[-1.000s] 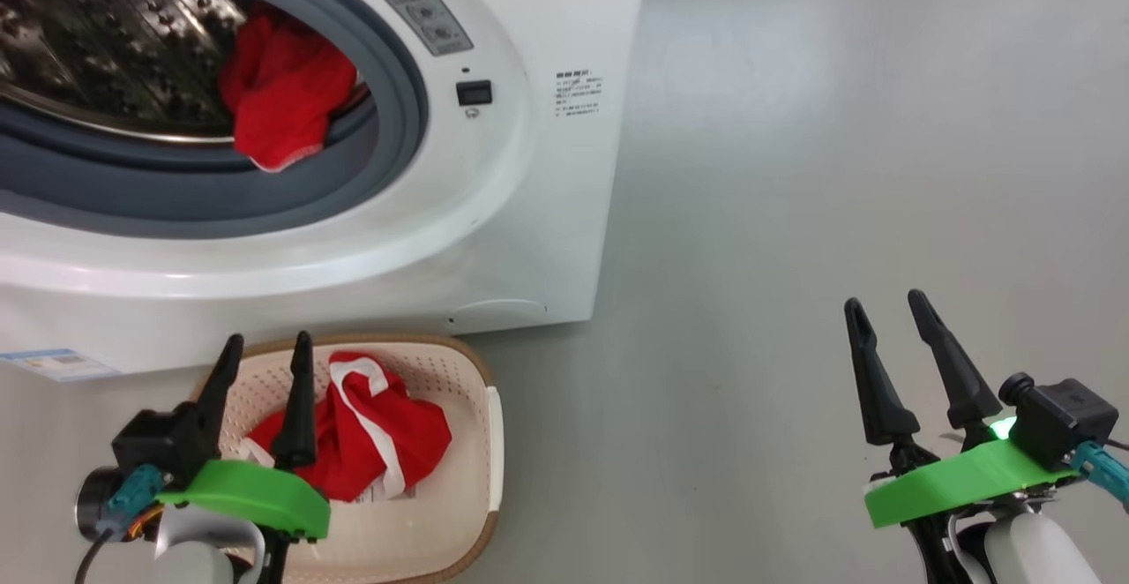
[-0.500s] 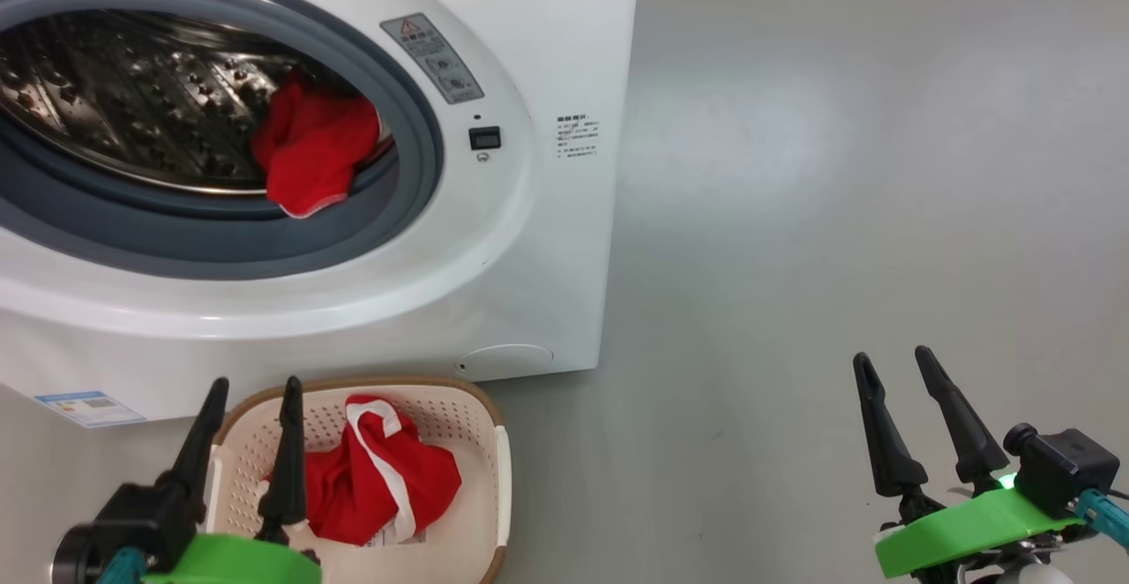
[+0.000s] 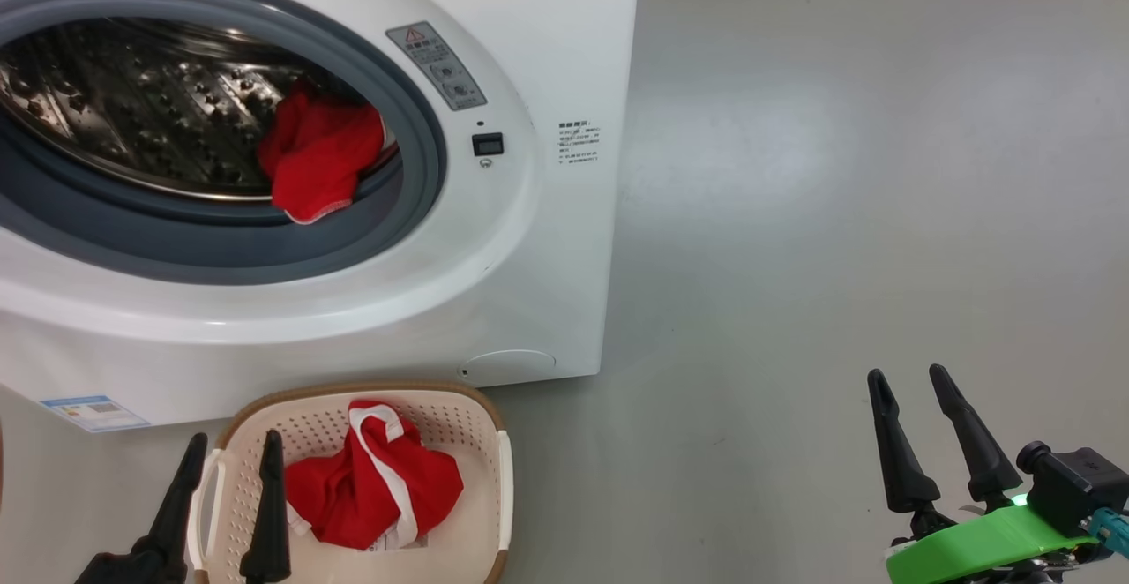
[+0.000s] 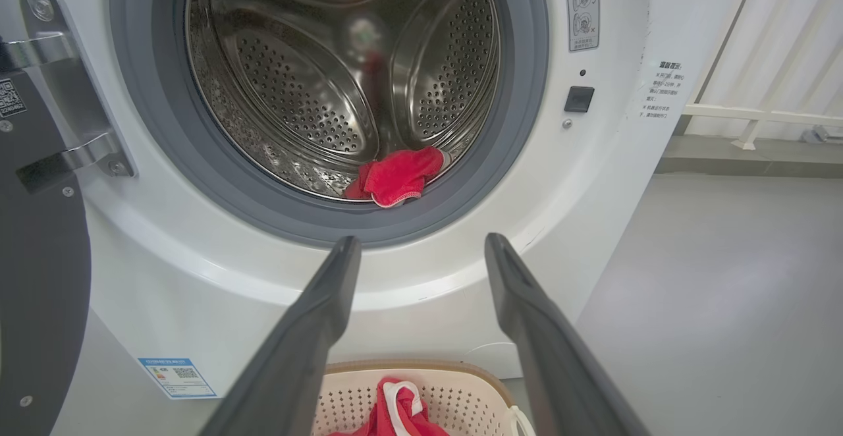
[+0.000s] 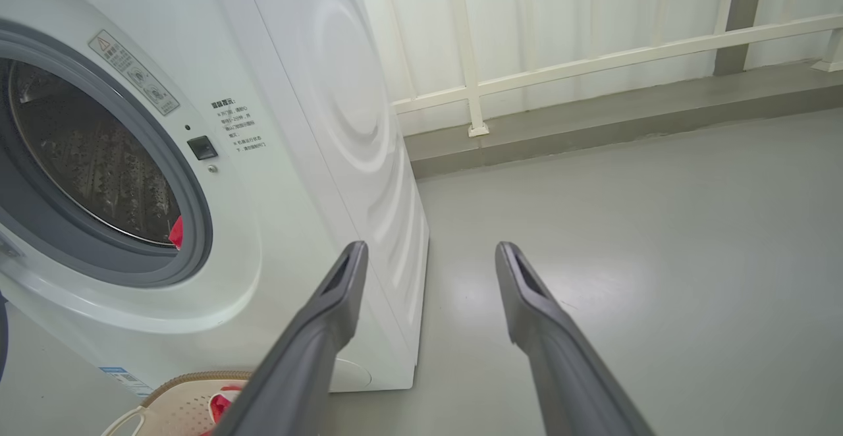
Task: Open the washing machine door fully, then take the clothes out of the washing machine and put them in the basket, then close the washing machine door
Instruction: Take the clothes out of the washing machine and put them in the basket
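Note:
The white washing machine (image 3: 529, 258) stands with its mouth uncovered. The washing machine door (image 4: 33, 258) is swung out to the left on its metal hinge. One piece of the red clothes (image 3: 316, 160) lies at the drum's front lip (image 4: 395, 176). Another red piece with white trim (image 3: 375, 478) lies in the cream basket (image 3: 459, 425) on the floor below the opening. My left gripper (image 3: 235, 436) is open and empty over the basket's near left side, pointing at the drum (image 4: 423, 242). My right gripper (image 3: 907, 374) is open and empty over bare floor to the right (image 5: 431, 246).
Grey floor (image 3: 794, 213) stretches to the right of the machine. A white railing (image 5: 560, 60) on a low kerb runs behind it. A blue energy sticker (image 3: 93, 412) sits low on the machine's front.
The head camera has tilted up, so the machine sits lower in view. My left gripper has drawn back toward me from over the basket. Both grippers stay open.

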Controlling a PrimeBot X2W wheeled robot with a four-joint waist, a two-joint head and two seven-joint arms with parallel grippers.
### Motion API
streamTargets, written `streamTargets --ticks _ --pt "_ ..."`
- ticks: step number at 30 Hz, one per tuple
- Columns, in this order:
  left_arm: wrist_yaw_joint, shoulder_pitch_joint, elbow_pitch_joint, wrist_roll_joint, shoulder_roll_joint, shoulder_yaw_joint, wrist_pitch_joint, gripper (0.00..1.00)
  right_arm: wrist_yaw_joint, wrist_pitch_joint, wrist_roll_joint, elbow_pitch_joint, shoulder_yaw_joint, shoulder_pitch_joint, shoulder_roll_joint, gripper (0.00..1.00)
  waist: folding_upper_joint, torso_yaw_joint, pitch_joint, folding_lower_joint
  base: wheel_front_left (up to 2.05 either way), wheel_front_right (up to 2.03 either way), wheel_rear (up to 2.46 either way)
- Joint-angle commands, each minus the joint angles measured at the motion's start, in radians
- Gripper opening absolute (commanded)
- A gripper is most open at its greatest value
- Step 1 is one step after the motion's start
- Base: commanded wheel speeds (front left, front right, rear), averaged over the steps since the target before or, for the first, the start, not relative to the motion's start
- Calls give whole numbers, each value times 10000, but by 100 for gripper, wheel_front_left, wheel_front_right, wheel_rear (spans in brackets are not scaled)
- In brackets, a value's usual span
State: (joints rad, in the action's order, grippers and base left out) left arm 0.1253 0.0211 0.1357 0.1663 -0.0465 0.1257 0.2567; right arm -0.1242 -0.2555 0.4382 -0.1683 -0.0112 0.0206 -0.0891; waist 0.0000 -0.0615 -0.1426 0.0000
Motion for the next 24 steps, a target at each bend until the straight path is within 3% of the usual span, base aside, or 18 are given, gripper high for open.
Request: streamTargets --ticks 1,14,19,24 --pt "54 -117 -280 -95 -49 334 51 100 -65 -63 20 265 -170 -53 -85 100 0 7 -29 0 0 0 0" --pt "54 -703 -177 160 -39 153 51 100 -65 -63 -7 317 -184 -412 11 100 0 -37 -503 0 0 0 0" --pt "54 -1642 27 80 -88 -66 51 100 -65 -63 11 368 -211 -716 144 100 0 -27 -1058 0 0 0 0" --pt "54 -3193 645 210 -570 -319 51 100 -65 -63 13 489 -233 -1114 252 100 0 -41 -1904 0 0 0 0"
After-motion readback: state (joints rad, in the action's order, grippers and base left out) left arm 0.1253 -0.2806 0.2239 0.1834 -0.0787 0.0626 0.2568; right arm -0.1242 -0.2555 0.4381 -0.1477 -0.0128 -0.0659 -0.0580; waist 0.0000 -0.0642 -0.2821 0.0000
